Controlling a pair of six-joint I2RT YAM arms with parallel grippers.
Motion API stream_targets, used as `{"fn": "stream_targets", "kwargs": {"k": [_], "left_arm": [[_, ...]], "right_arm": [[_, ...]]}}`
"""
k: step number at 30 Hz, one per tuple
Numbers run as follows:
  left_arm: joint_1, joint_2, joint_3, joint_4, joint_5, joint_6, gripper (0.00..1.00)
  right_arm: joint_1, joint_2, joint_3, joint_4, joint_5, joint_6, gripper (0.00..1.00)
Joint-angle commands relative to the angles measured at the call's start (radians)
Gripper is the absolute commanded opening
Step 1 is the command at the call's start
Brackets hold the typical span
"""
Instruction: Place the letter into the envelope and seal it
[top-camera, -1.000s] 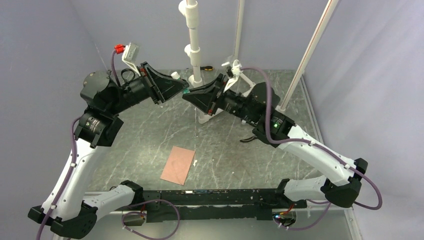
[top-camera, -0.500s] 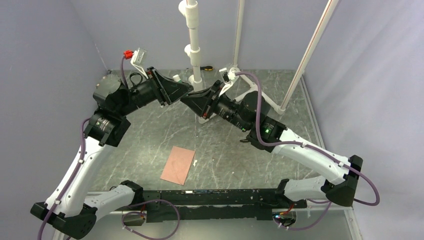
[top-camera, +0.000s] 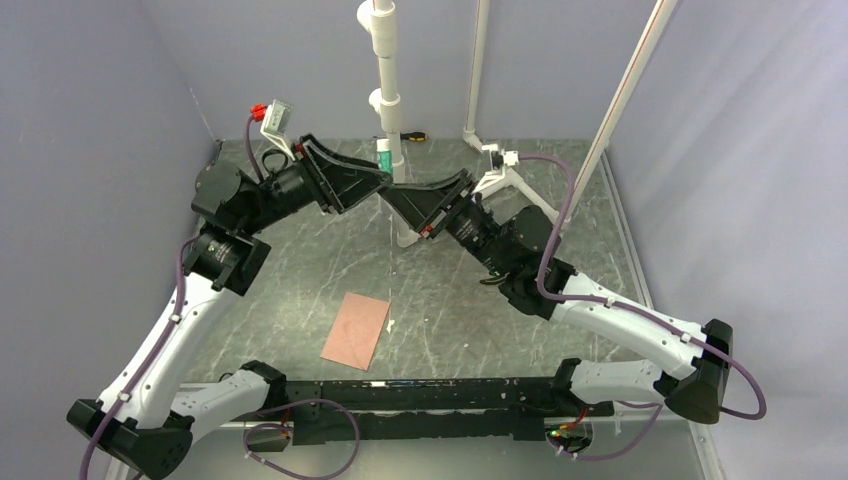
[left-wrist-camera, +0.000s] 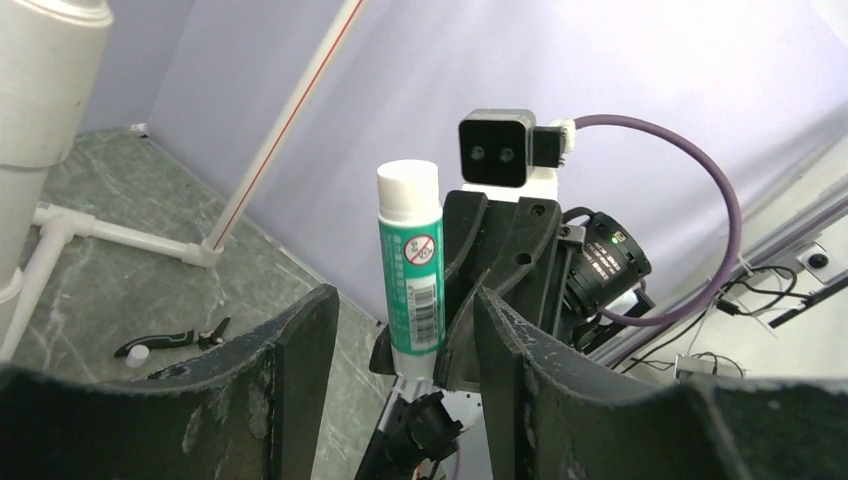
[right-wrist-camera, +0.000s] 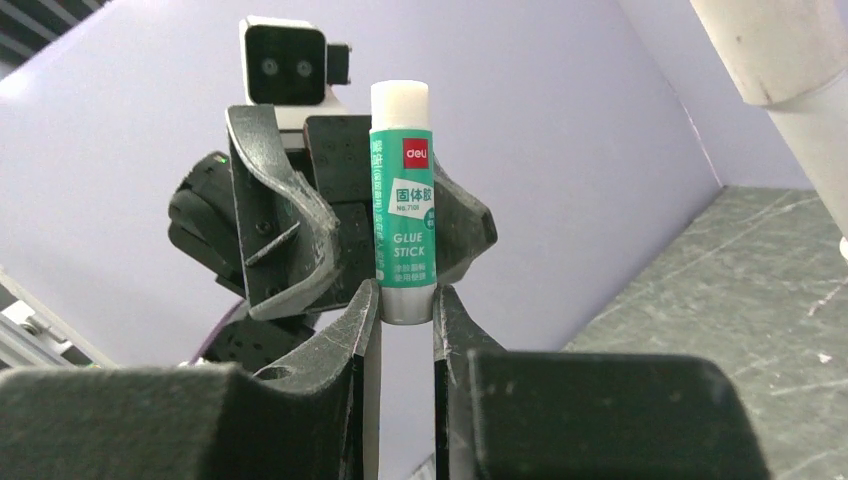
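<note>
Right wrist view: your right pincer (right-wrist-camera: 405, 300) pinches the base of a green glue stick (right-wrist-camera: 402, 200), held upright in the air. Your left pincer (left-wrist-camera: 400, 305) faces it, fingers spread. The envelope (top-camera: 356, 330) lies flat on the table (top-camera: 300, 260) – well apart from both, near the arm bases

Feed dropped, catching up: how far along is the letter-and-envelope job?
Apparently done: only the envelope lies on the table, with no separate letter visible, so it is likely inside. In hand: the right pincer clamps a glue stick by its base, the left pincer open around it. Left: applying glue and sealing.
</note>
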Motion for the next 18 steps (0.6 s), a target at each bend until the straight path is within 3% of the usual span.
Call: {"fn": "stream_targets", "kwargs": {"k": [1, 18], "left_arm": [[-0.003, -0.012, 0.001, 0.11, 0.053, -0.043, 0.57], [-0.003, -0.002, -0.025, 0.162, 0.046, -0.12, 0.39]], "right_arm": [[-0.005, -0.022, -0.005, 0.124, 0.015, 0.059, 0.0], [-0.007, -0.007, 0.004, 0.126, -0.124, 0.022, 0.0]]}}
